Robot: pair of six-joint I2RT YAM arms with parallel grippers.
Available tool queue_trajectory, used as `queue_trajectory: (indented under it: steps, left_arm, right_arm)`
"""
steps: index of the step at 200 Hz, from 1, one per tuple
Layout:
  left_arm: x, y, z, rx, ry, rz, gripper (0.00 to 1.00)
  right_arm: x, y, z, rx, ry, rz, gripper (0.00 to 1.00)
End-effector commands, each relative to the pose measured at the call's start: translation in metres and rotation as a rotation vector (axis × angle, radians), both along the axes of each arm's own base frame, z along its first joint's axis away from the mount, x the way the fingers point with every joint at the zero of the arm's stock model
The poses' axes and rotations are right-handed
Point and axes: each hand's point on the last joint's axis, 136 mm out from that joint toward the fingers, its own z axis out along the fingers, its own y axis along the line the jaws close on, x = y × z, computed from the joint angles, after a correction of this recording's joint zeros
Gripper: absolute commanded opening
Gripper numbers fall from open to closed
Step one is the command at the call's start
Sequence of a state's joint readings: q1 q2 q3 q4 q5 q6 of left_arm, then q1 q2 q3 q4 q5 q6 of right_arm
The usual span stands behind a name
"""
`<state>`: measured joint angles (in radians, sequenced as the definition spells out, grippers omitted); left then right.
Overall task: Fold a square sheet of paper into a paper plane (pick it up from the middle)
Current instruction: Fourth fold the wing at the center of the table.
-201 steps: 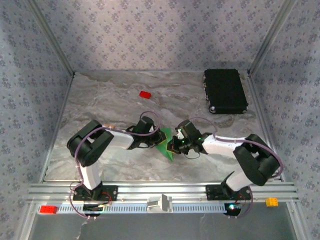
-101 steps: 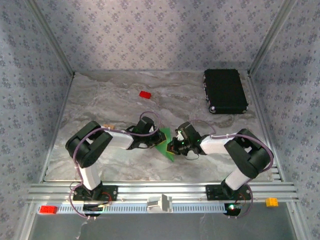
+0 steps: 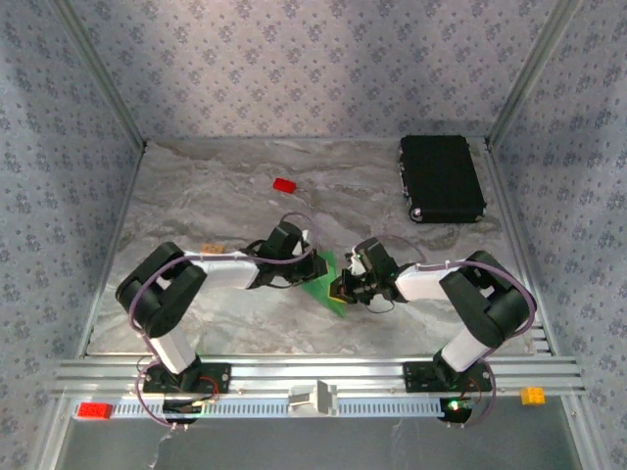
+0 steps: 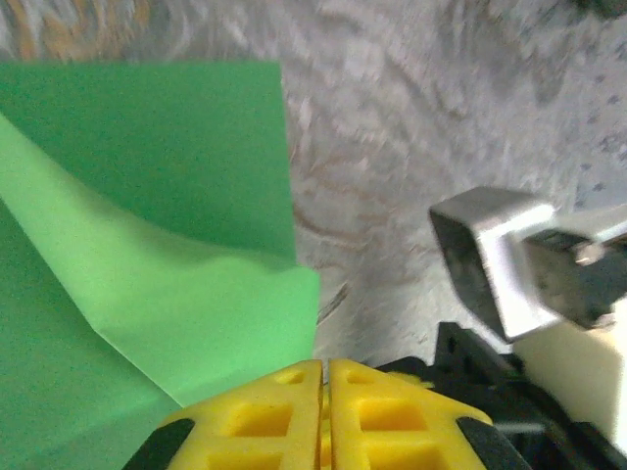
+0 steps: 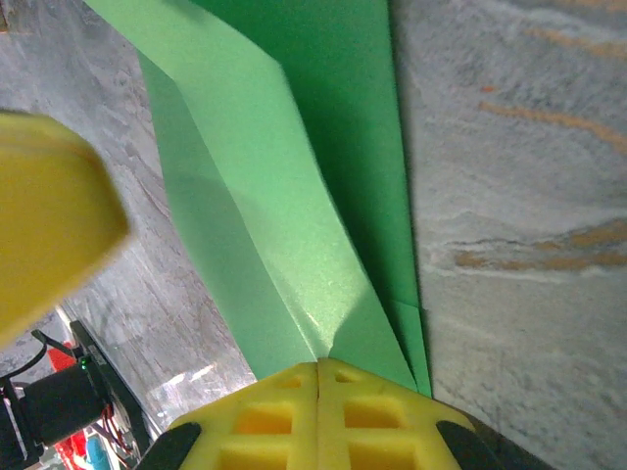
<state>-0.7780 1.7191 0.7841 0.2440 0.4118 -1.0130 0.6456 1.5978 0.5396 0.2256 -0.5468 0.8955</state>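
My 2 arms meet near the middle of the table (image 3: 196,206), a little toward the near side. The green paper (image 3: 327,281) is there between them, partly folded into layers and not flat.

My left gripper (image 3: 313,266) is at the left side of the paper. In the left wrist view its 2 yellow fingers (image 4: 265,416) are pressed together, and a raised flap of the paper (image 4: 147,166) runs past the outside of the left finger, with nothing between the tips.

My right gripper (image 3: 341,290) is at the right, near corner. In the right wrist view its fingers (image 5: 255,416) are also closed, and the narrow end of the paper (image 5: 284,196) goes in between them.

A red block (image 3: 284,184) lies far from me, left of center. A black case (image 3: 441,178) lies far right. Both are well apart from the paper.
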Motion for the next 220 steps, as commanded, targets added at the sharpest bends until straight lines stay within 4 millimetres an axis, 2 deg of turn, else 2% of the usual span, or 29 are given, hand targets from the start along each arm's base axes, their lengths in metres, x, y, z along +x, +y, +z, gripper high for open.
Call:
queue_trajectory:
  steps: [1, 16, 55, 132, 181, 220]
  left_arm:
    - [-0.012, -0.008, -0.015, 0.008, 0.053, -0.051, 0.10]
    - [-0.010, -0.009, -0.020, 0.019, 0.059, -0.046, 0.09]
    - [0.005, 0.008, -0.037, 0.079, 0.067, 0.015, 0.09]
    - [0.051, 0.039, -0.038, 0.089, 0.049, 0.076, 0.09]
    - [0.067, 0.063, -0.044, 0.093, 0.060, 0.118, 0.09]
    - [0.078, 0.069, -0.036, 0.105, 0.048, 0.134, 0.09]
  right_arm:
    - [-0.020, -0.023, -0.031, -0.117, 0.099, -0.005, 0.02]
    - [-0.022, -0.024, -0.032, -0.120, 0.103, -0.008, 0.02]
    - [-0.029, -0.031, -0.038, -0.139, 0.116, -0.014, 0.02]
    - [-0.033, -0.036, -0.042, -0.162, 0.121, -0.005, 0.02]
    - [-0.034, -0.036, -0.042, -0.160, 0.123, -0.001, 0.02]
    - [-0.035, -0.035, -0.040, -0.152, 0.122, 0.014, 0.02]
